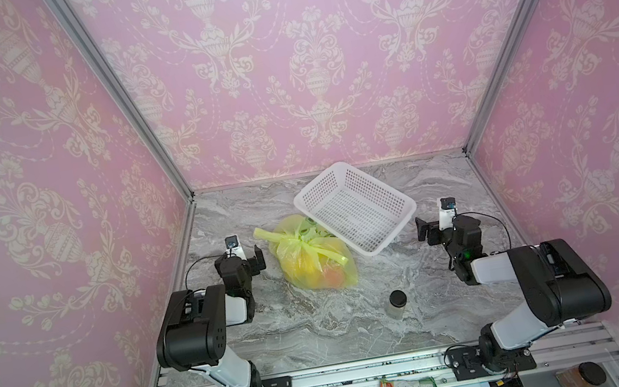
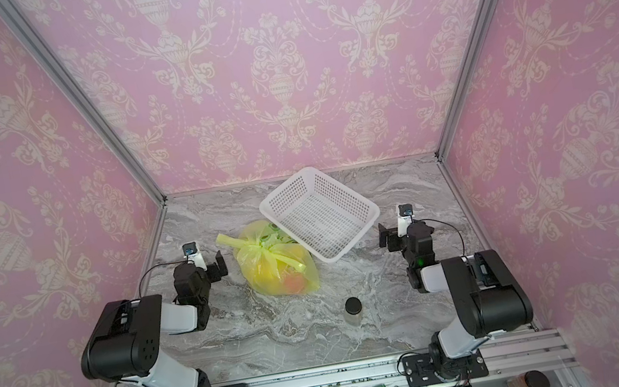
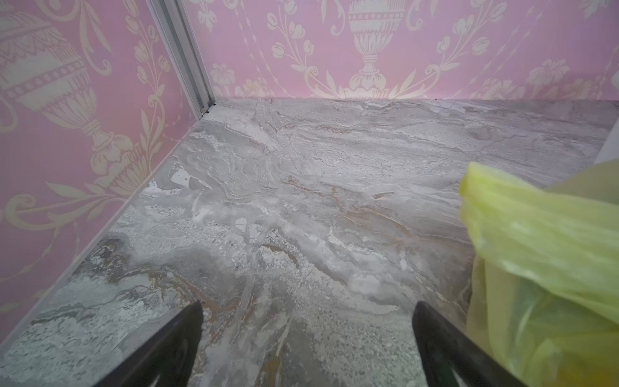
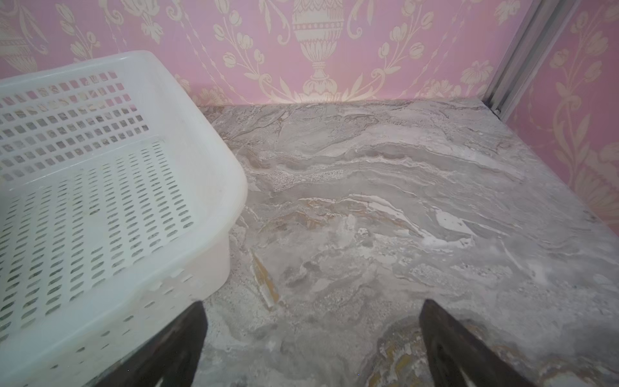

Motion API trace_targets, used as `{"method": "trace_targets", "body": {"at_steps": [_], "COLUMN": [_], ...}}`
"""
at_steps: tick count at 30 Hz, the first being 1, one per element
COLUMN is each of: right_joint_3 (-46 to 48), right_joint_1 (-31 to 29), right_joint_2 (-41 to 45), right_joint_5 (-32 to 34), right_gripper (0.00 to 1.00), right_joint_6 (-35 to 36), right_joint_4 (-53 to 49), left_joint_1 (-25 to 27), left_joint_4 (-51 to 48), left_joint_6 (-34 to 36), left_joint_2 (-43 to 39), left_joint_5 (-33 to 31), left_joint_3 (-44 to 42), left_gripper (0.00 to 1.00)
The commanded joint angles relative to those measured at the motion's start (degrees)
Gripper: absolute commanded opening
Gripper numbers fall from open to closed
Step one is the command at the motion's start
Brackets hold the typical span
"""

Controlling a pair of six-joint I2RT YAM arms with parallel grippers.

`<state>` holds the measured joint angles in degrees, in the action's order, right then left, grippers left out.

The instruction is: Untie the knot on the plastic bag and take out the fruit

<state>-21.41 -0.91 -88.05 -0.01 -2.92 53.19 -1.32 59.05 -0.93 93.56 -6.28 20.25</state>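
On the grey marble bench (image 1: 300, 330), near the middle, the bag (image 1: 303, 271) lies on its side, tied shut. Its knot (image 1: 298, 241) sits on top toward the far end, one loose strip end pointing far left and another trailing across the bag to the right. Through the thin yellow-green film the fruit (image 1: 334, 278) shows as blurred shapes: yellow masses and an orange round at the near end. A white perforated basket (image 1: 322, 189) stands just right of the bag, toward the back wall, its near-left rim overlapping the bag's far end; whether it rests on the bag cannot be told.

Left of the bag the left hand (image 1: 246, 257) hovers low, spread wide and empty; its two dark fingers (image 3: 174, 345) frame bare bench in the left wrist view, and the bag lies just beside one of them, apart from it. The right hand (image 1: 434, 228) hangs just right of the basket's near corner, likewise spread wide with nothing between its fingers (image 4: 452, 345); one finger crosses the basket's wall in the right wrist view, contact unclear. A small black-lidded jar (image 1: 398, 305) stands upright on the near part of the bench, apart from the bag.
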Motion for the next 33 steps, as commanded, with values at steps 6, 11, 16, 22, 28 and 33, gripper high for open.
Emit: {"method": "trace_targets", "body": {"at_steps": [6, 11, 16, 22, 28, 33], "right_joint_3": [0.36, 0.37, 0.4, 0.4, 0.4, 0.35], "right_joint_1": [-0.26, -0.3, -0.25, -0.26, -0.31, -0.32], "right_joint_2": [-0.03, -0.1, -0.04, -0.08, -0.1, -0.1], "right_joint_5": [0.8, 0.8, 0.72, 0.75, 0.78, 0.78], "right_gripper": [1.0, 1.0, 1.0, 1.0, 1.0, 1.0], "right_joint_6": [0.9, 0.9, 0.92, 0.9, 0.9, 0.95], "right_joint_4": [-0.04, -0.1, -0.1, -0.03, -0.08, -0.11], "left_joint_1": [-0.35, -0.35, -0.36, -0.39, -0.05, 4.44], "left_joint_4": [-0.79, -0.84, -0.8, -0.79, 1.02, -9.8], "left_joint_6": [-0.66, -0.68, -0.65, -0.65, -0.83, 1.62], "left_joint_2": [0.22, 0.22, 0.22, 0.27, -0.3, -13.26], "left_joint_5": [0.84, 0.88, 0.85, 0.86, -0.97, -10.63], "left_joint_3": [0.03, 0.01, -0.01, 0.09, -0.98, -1.18], "left_gripper": [0.99, 0.99, 0.99, 0.99, 0.99, 0.99]}}
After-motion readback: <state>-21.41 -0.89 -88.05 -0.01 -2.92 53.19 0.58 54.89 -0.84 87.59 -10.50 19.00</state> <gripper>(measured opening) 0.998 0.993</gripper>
